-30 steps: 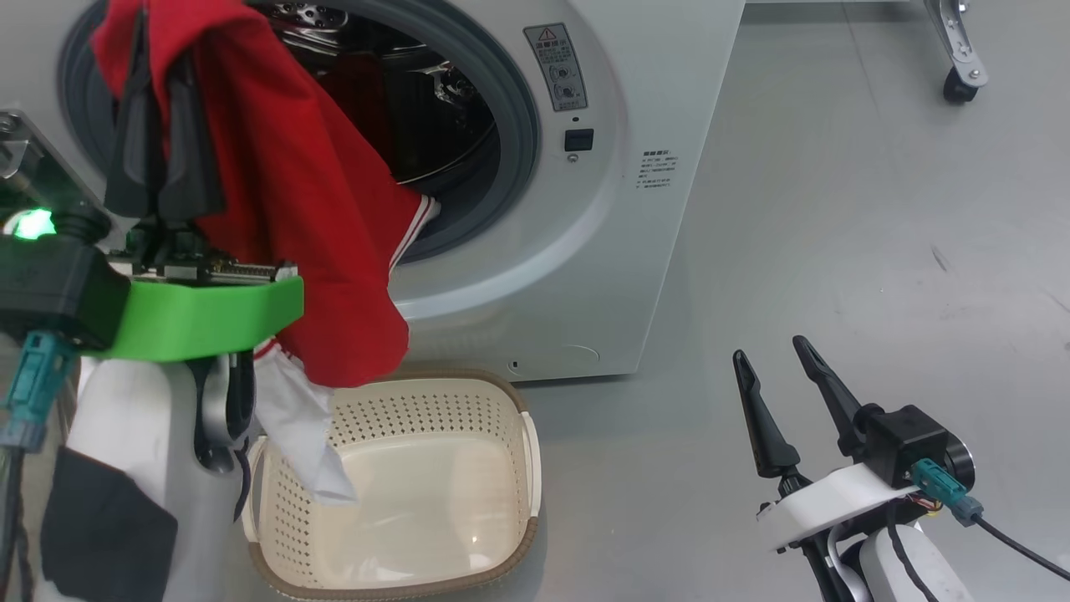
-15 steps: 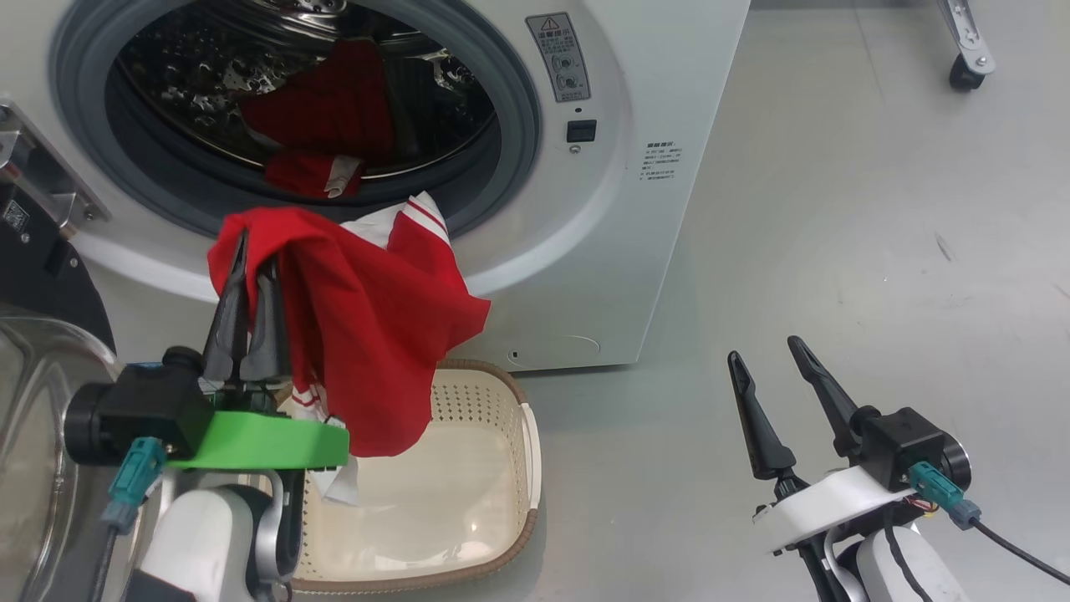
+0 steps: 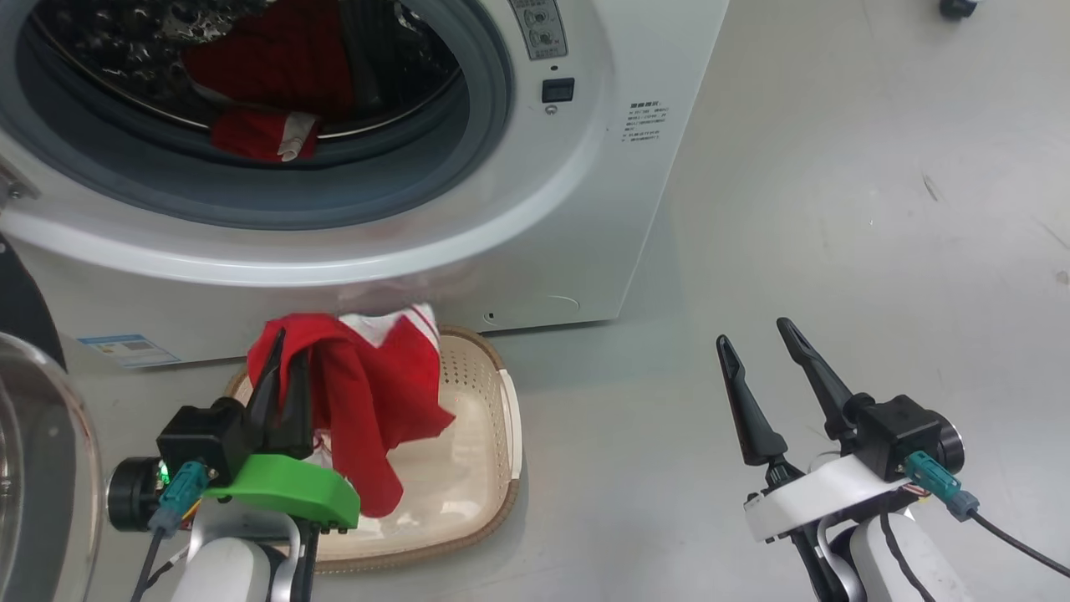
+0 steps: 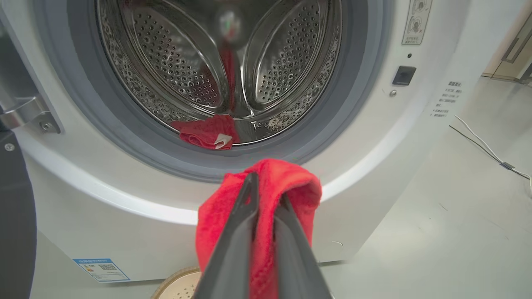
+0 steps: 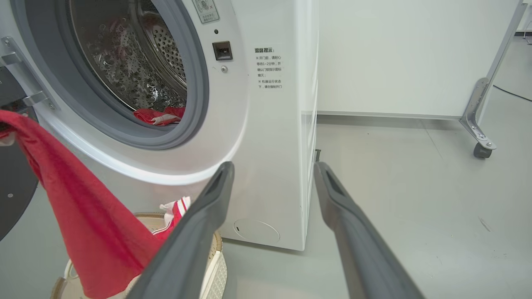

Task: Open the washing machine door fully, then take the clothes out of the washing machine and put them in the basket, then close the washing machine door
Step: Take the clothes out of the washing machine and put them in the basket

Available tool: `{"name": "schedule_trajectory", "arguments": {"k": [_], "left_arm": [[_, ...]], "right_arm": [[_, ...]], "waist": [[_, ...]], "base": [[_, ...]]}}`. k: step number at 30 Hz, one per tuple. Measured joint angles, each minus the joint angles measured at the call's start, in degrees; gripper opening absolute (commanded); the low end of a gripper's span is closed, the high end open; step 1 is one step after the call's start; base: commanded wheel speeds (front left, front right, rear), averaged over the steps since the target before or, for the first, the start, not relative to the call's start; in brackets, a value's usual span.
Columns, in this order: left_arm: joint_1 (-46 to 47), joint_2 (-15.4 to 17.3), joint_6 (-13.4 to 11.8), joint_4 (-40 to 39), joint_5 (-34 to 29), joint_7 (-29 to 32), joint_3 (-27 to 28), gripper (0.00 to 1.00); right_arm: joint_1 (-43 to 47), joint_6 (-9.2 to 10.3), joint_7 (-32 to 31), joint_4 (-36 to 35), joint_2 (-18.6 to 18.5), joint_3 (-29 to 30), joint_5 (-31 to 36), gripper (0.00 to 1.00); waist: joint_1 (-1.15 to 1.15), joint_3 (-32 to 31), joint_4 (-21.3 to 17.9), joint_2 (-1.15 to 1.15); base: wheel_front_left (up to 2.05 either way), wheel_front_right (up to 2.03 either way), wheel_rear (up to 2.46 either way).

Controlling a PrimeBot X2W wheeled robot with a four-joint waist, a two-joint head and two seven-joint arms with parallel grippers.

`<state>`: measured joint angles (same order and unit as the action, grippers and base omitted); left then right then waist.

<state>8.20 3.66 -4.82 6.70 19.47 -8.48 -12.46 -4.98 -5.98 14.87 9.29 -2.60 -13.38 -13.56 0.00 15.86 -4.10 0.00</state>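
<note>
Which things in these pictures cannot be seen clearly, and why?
- Basket floor, head view: partly covered by the red garment hanging from the shut left claw.
- Washing machine door, head view: cut off by the left edge.
- Drum upper part, head view: cut off by the top edge.
- Printed notice text, head view: too small.

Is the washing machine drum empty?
No, a red garment with a white patch lies at the bottom front of the steel drum.
</note>
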Motion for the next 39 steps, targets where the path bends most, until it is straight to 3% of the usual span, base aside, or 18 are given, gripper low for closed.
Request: {"name": "schedule_trajectory", "arguments": {"k": [15,30,39], "left_arm": [[7.09,0.52,-0.02,8.04,-0.24,2.65,0.84,0.0],[15.73,0.47,1.2,23.12,0.7,6.95,0.44,0.0],[20.0,0.37,2.12,32.26,1.21,7.98,0.57,0.0]], "right_arm": [[-4.98,-0.01,0.0,-3.5,-0.01,-0.86,-1.08,1.0],[-10.53,0.0,0.0,-5.04,-0.02,-1.03,-1.55,1.0],[-12.33,0.0,0.0,-4.93,-0.02,-1.18,-1.55,1.0]], "waist": [[0.0,9.35,-3.45,0.0],[0.0,20.47,-6.62,0.0],[0.0,24.05,-7.67,0.0]], "base": [[0.0,0.0,0.0],[0.0,0.0,0.0],[0.0,0.0,0.0]]}}
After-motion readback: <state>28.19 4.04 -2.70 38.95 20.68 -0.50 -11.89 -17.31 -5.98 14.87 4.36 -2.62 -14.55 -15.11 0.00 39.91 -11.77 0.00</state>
